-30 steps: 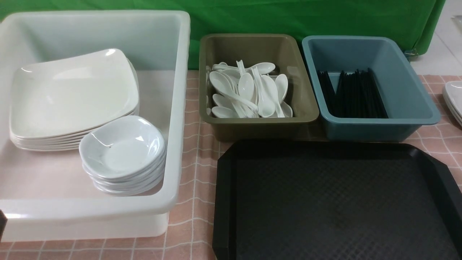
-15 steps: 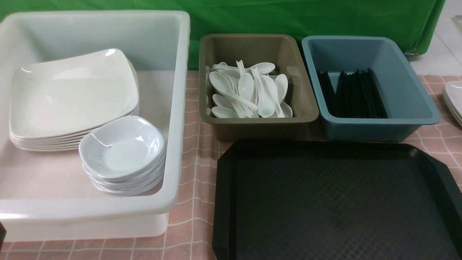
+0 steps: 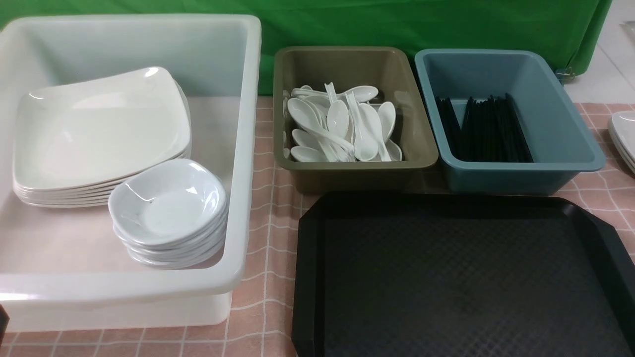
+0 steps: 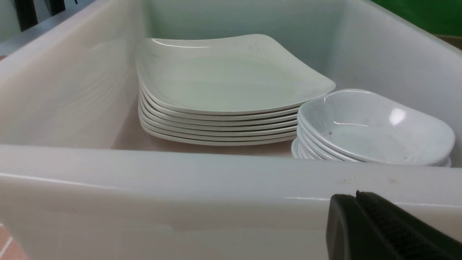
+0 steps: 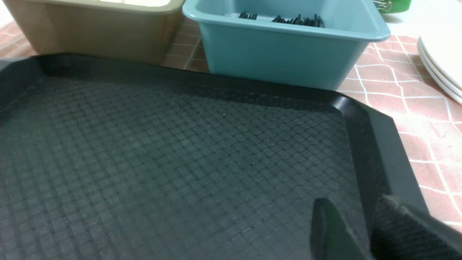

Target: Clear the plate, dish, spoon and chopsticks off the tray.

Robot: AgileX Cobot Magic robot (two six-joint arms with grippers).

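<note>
both grippers sit low at the near edge of the scene, and neither holds anything. left gripper [image 4: 382,231] shows in its wrist view only as dark finger pads lying close together with just a thin seam between them, so it looks closed or nearly so, just outside the near wall of the white tub [image 3: 243,148]. right gripper [image 5: 364,231] shows two dark fingers with a narrow gap between them, slightly apart, hovering over the tray [image 3: 603,248] near its right rim.

outward from the right gripper, the tray's textured floor carries nothing in either view that shows it. at 12 o'clock beyond the tray's far rim stand the olive tub [image 3: 421,144] and the blue tub [image 3: 570,134]. the spoon [image 3: 364,131] lies heaped among others in the olive tub; the chopsticks [image 3: 488,131] lie bundled in the blue one, long axis running from 6 to 12 o'clock.

outward from the left gripper, over the tub wall, the plate [image 3: 99,129] tops a stack toward 11 o'clock, and the dish [image 3: 166,203] tops a smaller stack at the tub's near right, touching the plate stack's edge.

as a judgement, the clearing looks finished: all four kinds of ware are off the tray. if anything were left to move, the left arm is nearer the white tub and the right arm nearer the two small tubs. more white plates [image 3: 626,136] rest at 3 o'clock on the pink checked tablecloth [image 3: 268,238].
</note>
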